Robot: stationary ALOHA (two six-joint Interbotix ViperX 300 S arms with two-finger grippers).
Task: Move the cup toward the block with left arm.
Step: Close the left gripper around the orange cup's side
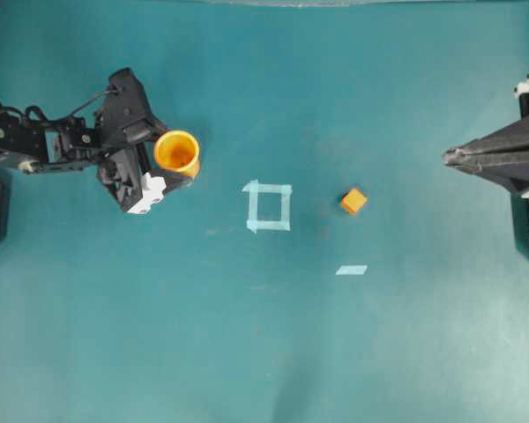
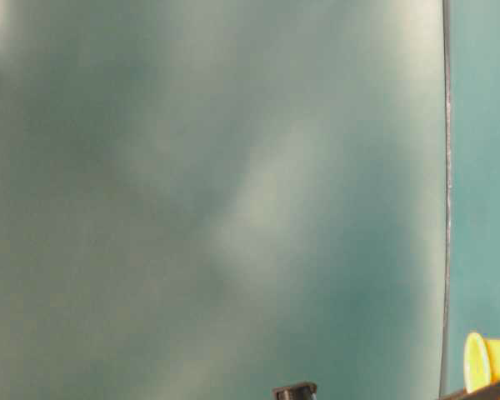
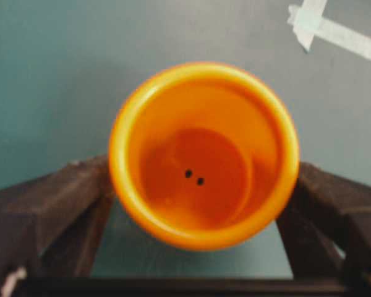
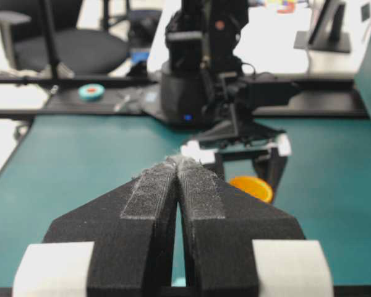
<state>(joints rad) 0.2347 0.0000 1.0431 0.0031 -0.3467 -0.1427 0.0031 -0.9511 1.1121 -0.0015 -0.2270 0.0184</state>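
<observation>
Wide-open left gripper (image 3: 201,247) straddles the cup (image 1: 176,152), fingers flanking its sides, ready to grip; the block (image 1: 353,201) lies well apart toward three o'clock. The right gripper (image 1: 450,157) waits clenched.

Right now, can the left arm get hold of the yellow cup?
Probably yes. The left tool is wide open with a finger on each side of the cup, and nothing stands between them.

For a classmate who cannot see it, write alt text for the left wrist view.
An upright orange cup sits between the open left gripper's two black fingers on a teal table. Pale tape crosses the top right corner.
</observation>
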